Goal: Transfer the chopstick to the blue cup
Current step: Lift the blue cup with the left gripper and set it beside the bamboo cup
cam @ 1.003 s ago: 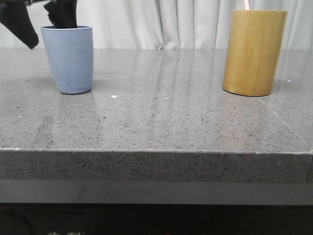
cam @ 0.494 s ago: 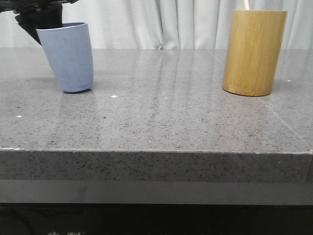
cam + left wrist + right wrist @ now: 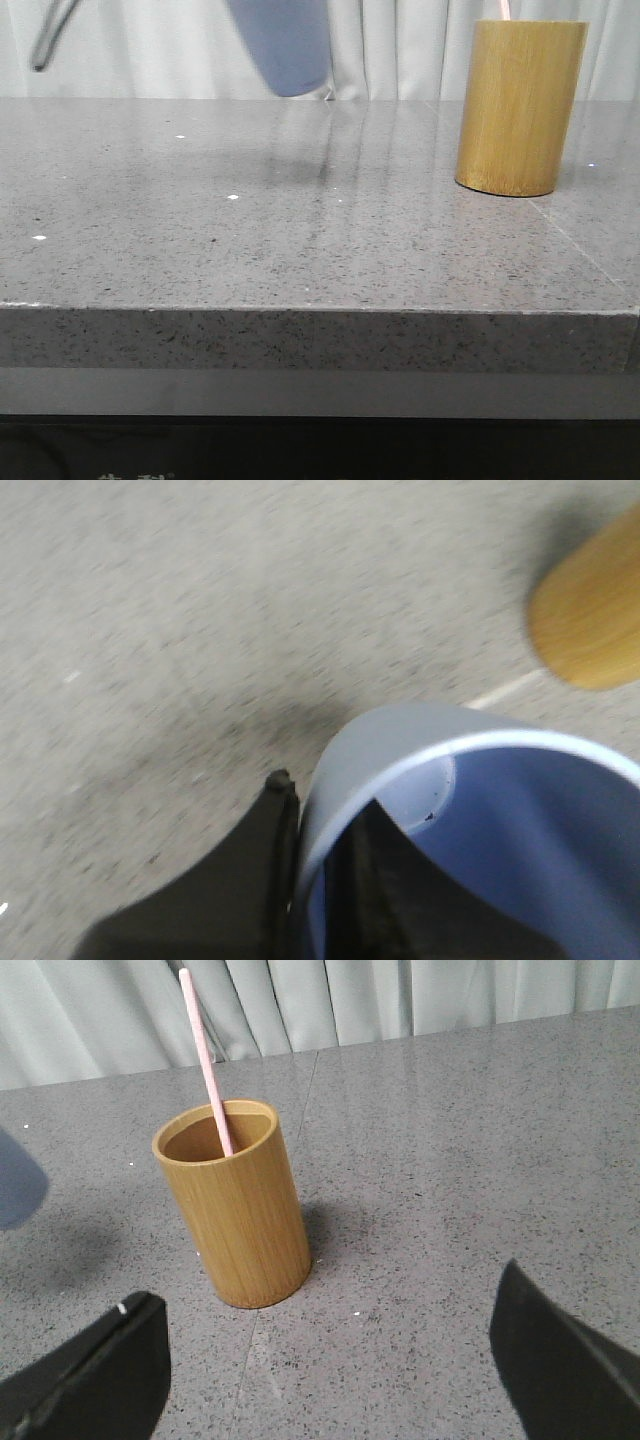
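The blue cup (image 3: 285,45) hangs in the air above the back of the table, its top out of the front view. In the left wrist view my left gripper (image 3: 325,800) is shut on the cup's rim (image 3: 400,750), one finger outside and one inside the wall. One pink chopstick (image 3: 205,1060) stands in the yellow-brown bamboo cylinder (image 3: 235,1215); only its tip (image 3: 505,10) shows in the front view. My right gripper (image 3: 330,1380) is open and empty, above the table a short way from the cylinder. An edge of the blue cup (image 3: 20,1190) shows in the right wrist view.
The bamboo cylinder (image 3: 520,105) stands at the back right of the grey speckled stone table (image 3: 300,250) and also shows in the left wrist view (image 3: 590,620). A white curtain (image 3: 400,45) hangs behind. A blurred grey streak (image 3: 48,35) shows at the top left.
The blue cup stood at the table's left, then tilted in the left gripper. Now it is lifted off the table and has moved up and to the right.
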Robot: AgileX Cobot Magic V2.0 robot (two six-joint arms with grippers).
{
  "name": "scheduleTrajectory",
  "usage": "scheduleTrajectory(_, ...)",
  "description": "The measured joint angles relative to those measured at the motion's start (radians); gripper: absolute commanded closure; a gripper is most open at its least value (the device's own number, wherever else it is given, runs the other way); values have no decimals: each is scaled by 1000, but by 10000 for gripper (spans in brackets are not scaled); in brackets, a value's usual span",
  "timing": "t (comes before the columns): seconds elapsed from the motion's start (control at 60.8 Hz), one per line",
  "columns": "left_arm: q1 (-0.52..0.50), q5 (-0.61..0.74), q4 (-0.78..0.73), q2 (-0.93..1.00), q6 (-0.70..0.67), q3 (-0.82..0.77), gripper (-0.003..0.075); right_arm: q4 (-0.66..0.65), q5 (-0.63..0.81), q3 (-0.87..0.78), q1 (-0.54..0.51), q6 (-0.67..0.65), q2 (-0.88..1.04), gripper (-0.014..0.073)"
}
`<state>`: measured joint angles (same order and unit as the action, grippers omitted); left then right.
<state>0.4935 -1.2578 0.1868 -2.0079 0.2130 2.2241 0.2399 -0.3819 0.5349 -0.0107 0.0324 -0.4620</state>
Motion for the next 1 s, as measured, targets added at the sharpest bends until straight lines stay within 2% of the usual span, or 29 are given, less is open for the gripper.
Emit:
scheduleTrajectory(0.296, 90, -2, 0, -144, -11, 84, 738, 0, 0, 0, 0, 0, 0, -61)
scheduleTrajectory(0.609, 97, -2, 2, -169, -15, 84, 733, 0, 0, 0, 0, 0, 0, -61)
scheduleTrajectory(0.74, 97, -2, 2, -169, -15, 84, 666, 0, 0, 0, 0, 0, 0, -61)
scheduleTrajectory(1.003, 97, -2, 4, -169, -15, 84, 431, 0, 0, 0, 0, 0, 0, -61)
